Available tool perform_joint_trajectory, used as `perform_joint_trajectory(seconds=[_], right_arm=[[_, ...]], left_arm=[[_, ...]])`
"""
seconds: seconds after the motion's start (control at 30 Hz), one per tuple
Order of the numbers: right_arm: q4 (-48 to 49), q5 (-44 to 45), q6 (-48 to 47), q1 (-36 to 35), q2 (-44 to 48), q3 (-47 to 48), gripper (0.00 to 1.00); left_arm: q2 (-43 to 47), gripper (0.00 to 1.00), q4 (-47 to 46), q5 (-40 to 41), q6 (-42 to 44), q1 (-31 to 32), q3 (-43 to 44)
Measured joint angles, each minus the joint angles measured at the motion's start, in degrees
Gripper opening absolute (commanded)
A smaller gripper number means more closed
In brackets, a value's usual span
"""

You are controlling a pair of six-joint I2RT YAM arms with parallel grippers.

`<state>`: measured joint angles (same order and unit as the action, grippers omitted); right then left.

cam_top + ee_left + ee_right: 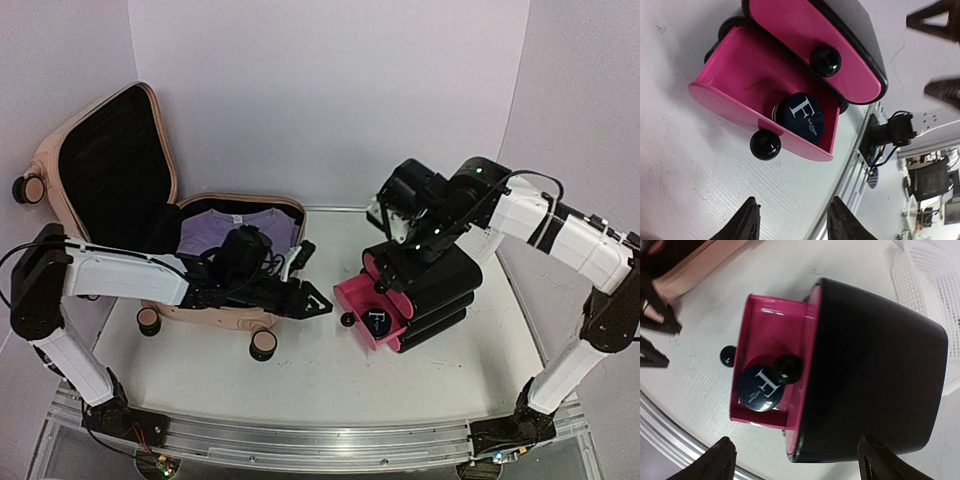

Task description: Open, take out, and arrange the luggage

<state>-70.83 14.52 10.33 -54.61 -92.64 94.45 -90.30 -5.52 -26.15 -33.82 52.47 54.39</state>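
The luggage lies open at upper left, lid upright. Your left gripper, fingers apart and empty, sits just short of the pink drawer; your right gripper, spread wide and empty, hovers over the black drawer box.

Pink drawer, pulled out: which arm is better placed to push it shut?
Left, probably. The left gripper sits directly in front of the pink drawer, with its open jaws aimed at the knob. The right gripper hangs over the black drawer box, behind the drawer front.
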Motion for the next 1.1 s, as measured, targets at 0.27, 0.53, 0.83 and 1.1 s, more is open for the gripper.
perform_joint_trajectory(seconds=[0.27,0.53,0.83,1.1], right_arm=[[5.1,-13.3,5.9,20.6,3.2,-6.4,0.67],[8.6,-19.1,7.8,23.1,3.4,-10.9,0.57],[21.5,-22.7,12.1,23.1,7.4,-18.7,0.56],[26.5,-25.2,14.6,23.1,8.4,-21.0,0.57]], left_arm=[[-14.7,0.20,1.6,2.6,1.2,3.2,9.7],[-20.4,0.18,2.9,2.1,1.4,3.3,16.4],[-27.7,0.20,3.1,-1.1,1.0,3.3,27.2],[-32.1,0.50,3.3,-3.4,2.0,3.0,32.4]])
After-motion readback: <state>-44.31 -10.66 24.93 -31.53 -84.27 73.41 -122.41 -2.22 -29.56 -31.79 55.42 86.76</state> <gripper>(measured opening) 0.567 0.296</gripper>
